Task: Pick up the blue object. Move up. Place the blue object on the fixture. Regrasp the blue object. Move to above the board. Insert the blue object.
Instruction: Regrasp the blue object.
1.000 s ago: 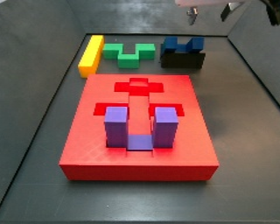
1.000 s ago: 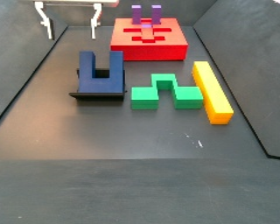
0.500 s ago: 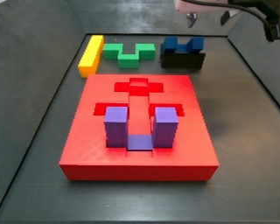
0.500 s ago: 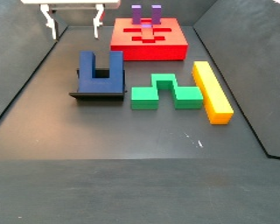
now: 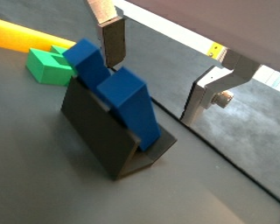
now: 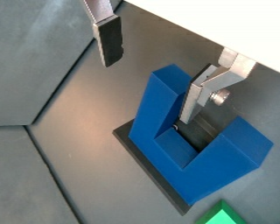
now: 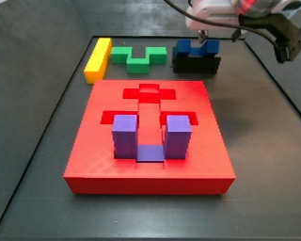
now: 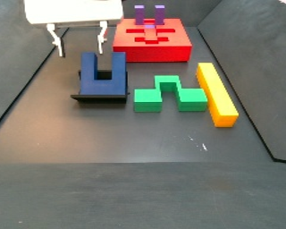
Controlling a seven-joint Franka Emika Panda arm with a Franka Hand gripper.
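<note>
Dark blue, the blue object (image 8: 103, 73) rests in the black fixture (image 8: 99, 94) with its two prongs up, just beside the green block (image 8: 170, 94) on the tabletop (image 8: 133, 152). The claw (image 6: 154, 58) hangs spread wide and empty above it, one finger (image 6: 108, 38) clear of the block and the other near a prong, well apart from the red board (image 7: 148, 141).

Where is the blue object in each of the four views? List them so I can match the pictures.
Wrist view: blue object mid-frame, propped on the fixture.
Wrist view: large, on the fixture, with the open gripper straddling one prong.
Side view: at the far end, under the gripper.
Side view: left of centre.
Shared landmark: the green block beside it.
</note>
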